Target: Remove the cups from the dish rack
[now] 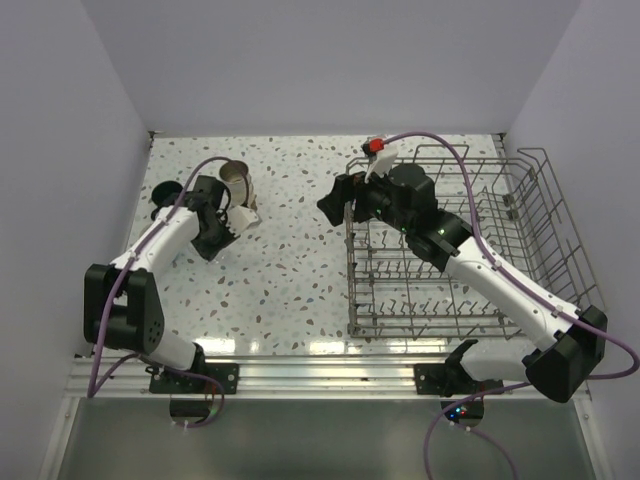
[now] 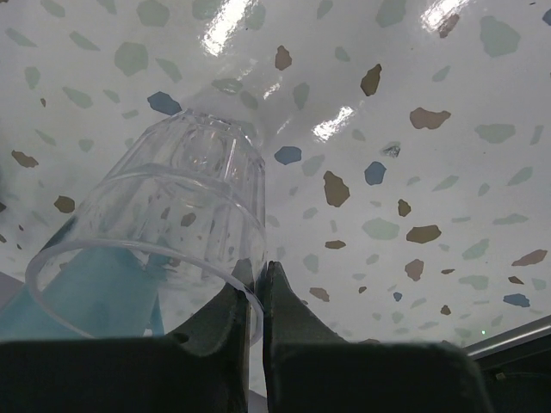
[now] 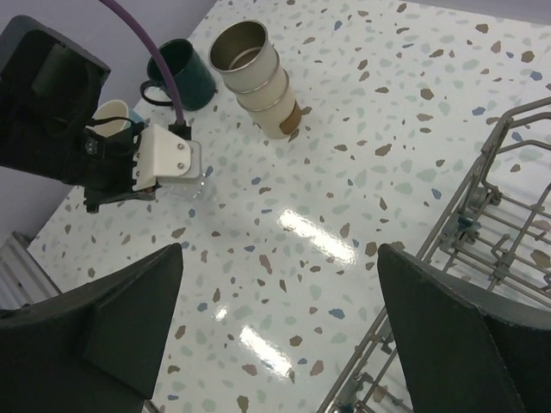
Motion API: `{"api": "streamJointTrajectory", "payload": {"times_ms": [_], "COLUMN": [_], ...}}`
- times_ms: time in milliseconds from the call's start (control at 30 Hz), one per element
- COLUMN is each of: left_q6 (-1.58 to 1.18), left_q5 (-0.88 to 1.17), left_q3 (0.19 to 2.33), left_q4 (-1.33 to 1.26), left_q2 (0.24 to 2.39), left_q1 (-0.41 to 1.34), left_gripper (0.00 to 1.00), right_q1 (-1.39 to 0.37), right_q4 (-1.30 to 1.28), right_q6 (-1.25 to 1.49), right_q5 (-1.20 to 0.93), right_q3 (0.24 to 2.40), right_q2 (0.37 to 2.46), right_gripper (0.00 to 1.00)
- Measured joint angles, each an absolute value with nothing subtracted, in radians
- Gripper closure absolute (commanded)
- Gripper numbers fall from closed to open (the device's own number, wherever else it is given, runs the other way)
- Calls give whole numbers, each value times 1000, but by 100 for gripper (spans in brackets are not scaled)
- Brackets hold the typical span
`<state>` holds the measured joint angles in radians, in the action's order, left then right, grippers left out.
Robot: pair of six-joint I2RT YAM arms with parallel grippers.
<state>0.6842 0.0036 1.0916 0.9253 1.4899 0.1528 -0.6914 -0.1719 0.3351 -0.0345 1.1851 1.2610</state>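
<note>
My left gripper (image 2: 256,275) is shut on the rim of a clear glass tumbler (image 2: 172,224), whose base points down at the speckled tabletop. In the right wrist view the same tumbler (image 3: 187,185) hangs at the left gripper (image 3: 164,176), beside a light blue mug (image 3: 112,116). A dark teal mug (image 3: 185,73) and a tilted stack of metallic tumblers (image 3: 254,73) sit behind them. The grey wire dish rack (image 1: 470,270) stands at the right with no cup showing in it. My right gripper (image 1: 335,200) hovers open and empty just left of the rack's far corner.
White walls close the table (image 1: 290,280) on the left, back and right. A metal rail (image 1: 320,350) runs along the near edge by the arm bases. The red cable connector on my right wrist camera is above the rack's far left corner. The right arm lies over the rack.
</note>
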Motion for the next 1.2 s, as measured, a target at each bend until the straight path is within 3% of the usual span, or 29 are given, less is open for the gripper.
{"api": "streamJointTrajectory", "payload": {"times_ms": [333, 467, 600, 733, 800, 833, 1200], "left_q6": [702, 704, 712, 717, 714, 708, 544], "left_q5": [-26, -25, -23, -8, 10, 22, 63], "left_q3": [1093, 1108, 1129, 1169, 1199, 1211, 1255], "left_q4": [921, 922, 923, 935, 941, 940, 781], "left_q2": [1552, 1552, 1552, 1543, 1521, 1506, 1201], "left_q1": [153, 153, 153, 153, 153, 153, 153], "left_gripper": [79, 67, 45, 36, 18, 0, 0], "right_q1": [-686, -672, -645, -570, -503, -466, -206], "right_q4": [-266, -317, -369, -427, -452, -463, -541], "right_q6": [318, 319, 322, 333, 339, 340, 309], "right_q5": [82, 148, 196, 208, 207, 213, 406], "right_q3": [1196, 1211, 1214, 1214, 1213, 1211, 1138], "right_q2": [1261, 1261, 1261, 1255, 1246, 1238, 1259], "right_gripper": [2, 2, 2, 2, 2, 2, 2]}}
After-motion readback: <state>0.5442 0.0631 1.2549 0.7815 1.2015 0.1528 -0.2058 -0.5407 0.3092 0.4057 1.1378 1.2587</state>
